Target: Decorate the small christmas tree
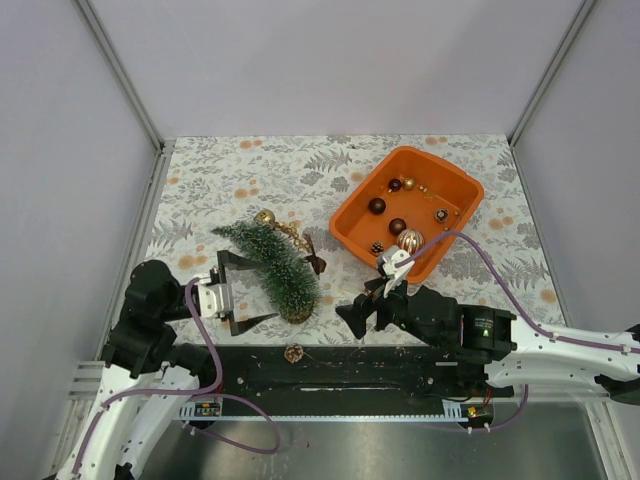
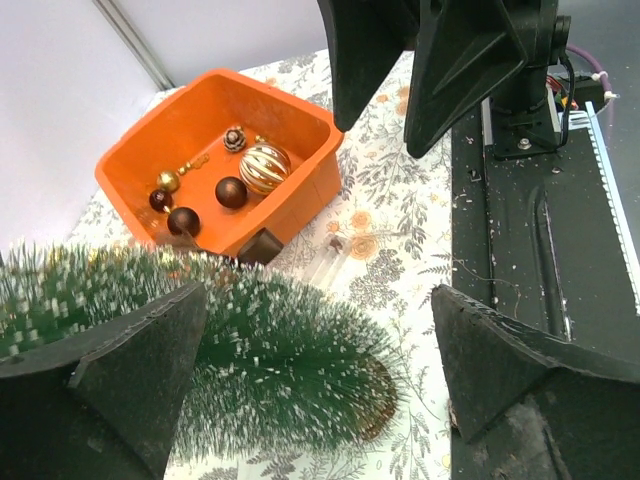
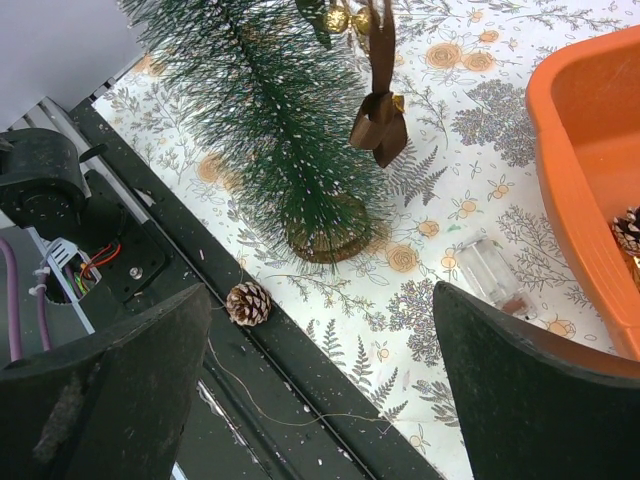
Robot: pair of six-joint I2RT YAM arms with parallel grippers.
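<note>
Your small christmas tree (image 1: 270, 258) stands on the table, dark green flecked white, round brown base at its foot. Left gripper (image 1: 246, 290) gapes wide beside it; right gripper (image 1: 362, 308) gapes too, empty.

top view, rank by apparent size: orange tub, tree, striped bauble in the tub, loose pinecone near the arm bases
1. orange tub
2. small christmas tree, standing
3. striped bauble
4. pinecone
</note>
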